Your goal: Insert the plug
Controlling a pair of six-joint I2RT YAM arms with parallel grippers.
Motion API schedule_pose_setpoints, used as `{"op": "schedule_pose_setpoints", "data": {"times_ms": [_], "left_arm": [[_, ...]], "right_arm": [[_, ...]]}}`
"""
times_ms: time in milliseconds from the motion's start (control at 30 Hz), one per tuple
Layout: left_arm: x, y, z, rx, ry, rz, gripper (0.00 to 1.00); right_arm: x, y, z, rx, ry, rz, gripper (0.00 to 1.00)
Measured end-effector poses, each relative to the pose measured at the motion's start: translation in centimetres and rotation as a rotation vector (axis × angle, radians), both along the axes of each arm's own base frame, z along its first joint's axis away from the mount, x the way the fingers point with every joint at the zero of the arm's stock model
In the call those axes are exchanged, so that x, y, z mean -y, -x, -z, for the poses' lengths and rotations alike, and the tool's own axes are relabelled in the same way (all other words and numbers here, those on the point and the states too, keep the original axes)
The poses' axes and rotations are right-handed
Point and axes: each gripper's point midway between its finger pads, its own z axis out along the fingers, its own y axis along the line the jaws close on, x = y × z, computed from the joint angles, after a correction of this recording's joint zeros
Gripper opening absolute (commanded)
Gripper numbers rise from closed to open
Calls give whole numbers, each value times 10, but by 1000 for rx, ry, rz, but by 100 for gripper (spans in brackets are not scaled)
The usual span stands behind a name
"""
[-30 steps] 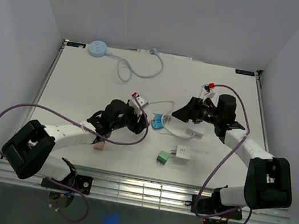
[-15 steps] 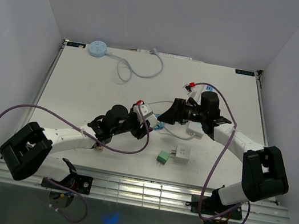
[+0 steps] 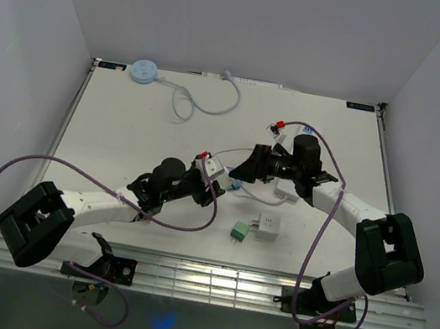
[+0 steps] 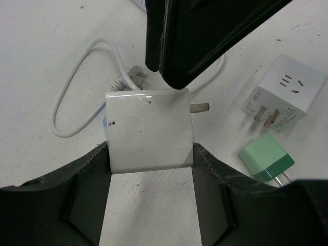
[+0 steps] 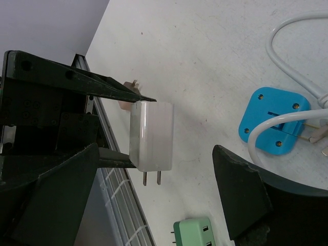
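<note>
Your left gripper (image 4: 149, 149) pinches the plug (image 4: 148, 130) by its flat sides, above the table (image 4: 41, 61). Your right gripper (image 5: 154, 154) is spread wide, the plug in line with its gap; I can't tell whether they touch.

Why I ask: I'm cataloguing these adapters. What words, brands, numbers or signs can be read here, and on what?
Nothing can be read for certain.
White socket adapter: small grey print on its side, too blurred to read.
Far-left dark sticker: too small to read.
Far-right dark sticker: too small to read.
White plug: no print visible.
</note>
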Motion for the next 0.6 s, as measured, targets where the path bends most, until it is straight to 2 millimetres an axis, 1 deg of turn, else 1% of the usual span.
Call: {"op": "schedule_pose_setpoints", "data": {"times_ms": [100,167,233,300,333,400,433,500,533,600], "left_arm": [[0,2,0,6,-1,4,29],[-1,2,-2,16,5,6,29],[-2,4,-5,32,15,8,29],[-3,6,-9,48,26,12,28],[-3,6,-11,55,30,14,28],[-3,7,-13,65,36,17,29],[-4,8,-12,65,34,18,29],[-4,9,-11,64,34,22,29],[-4,9,-12,65,35,23,29],[-3,9,-12,68,35,23,29]], "right_arm": [[-1,2,1,-4,2,-5,95],[-3,3,3,-10,5,-10,92],[-5,5,7,-22,11,-17,85],[-8,7,13,-39,18,-26,84],[-9,9,16,-49,21,-32,77],[-13,13,19,-62,19,-48,74],[-15,15,18,-65,17,-54,69],[-18,18,17,-70,12,-67,63],[-19,19,16,-68,6,-72,52],[-21,21,13,-62,-8,-88,48]]}}
